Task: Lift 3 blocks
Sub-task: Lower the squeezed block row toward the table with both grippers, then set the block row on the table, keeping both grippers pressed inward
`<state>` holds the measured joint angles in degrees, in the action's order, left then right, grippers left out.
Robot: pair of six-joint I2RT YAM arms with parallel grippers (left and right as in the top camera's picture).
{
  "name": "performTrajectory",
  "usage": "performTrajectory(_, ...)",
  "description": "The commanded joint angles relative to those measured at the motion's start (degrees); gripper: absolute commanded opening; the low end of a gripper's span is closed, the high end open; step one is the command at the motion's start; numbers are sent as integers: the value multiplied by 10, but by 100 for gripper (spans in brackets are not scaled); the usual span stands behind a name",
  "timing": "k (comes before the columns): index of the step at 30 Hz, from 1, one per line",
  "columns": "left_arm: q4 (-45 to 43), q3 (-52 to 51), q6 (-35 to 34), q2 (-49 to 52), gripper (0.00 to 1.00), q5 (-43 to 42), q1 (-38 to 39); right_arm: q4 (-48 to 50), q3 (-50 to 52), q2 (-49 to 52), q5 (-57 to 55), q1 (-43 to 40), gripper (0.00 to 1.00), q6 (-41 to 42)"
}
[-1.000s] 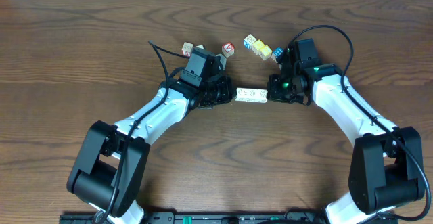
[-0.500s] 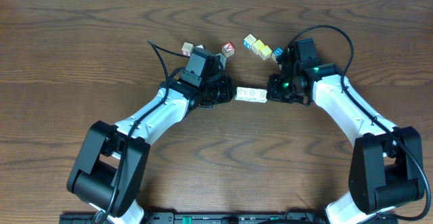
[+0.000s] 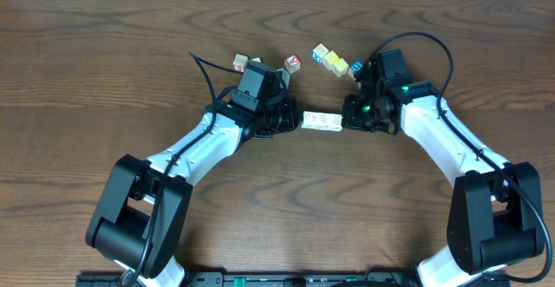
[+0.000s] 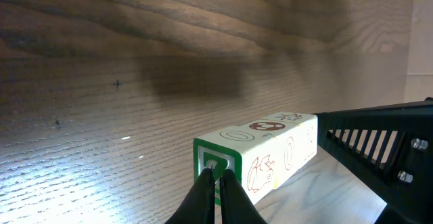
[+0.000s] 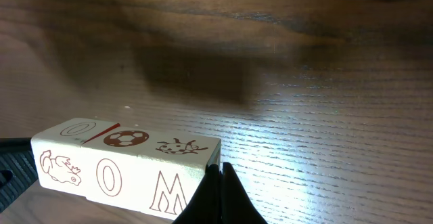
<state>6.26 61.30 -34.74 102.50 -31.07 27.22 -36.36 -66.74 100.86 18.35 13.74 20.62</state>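
Three blocks form one row, long axis left-right, squeezed end to end between the closed left jaws and closed right jaws, above the surface. Loose cubes lie behind, bare wood in front.

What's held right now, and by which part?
Row of three blocks, clamped lengthwise: shut left pincer presses one end face, shut right pincer the other.

Overhead: straight down, far. Wrist views: low, close, facing opposite ends of shared blocks.
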Motion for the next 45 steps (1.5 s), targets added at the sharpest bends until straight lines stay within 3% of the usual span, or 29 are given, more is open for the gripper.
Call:
performTrajectory(1,-9,-4,-5,3,7,-42,28,9,-6,-3,119,36,1,3)
performTrajectory(20,-23,-4,-5,38,7,-42,28,12,-3,-3,101,36,1,4)
performTrajectory(45,-29,-4,-16,50,7,-42,28,103,77,-3,82,36,1,27)
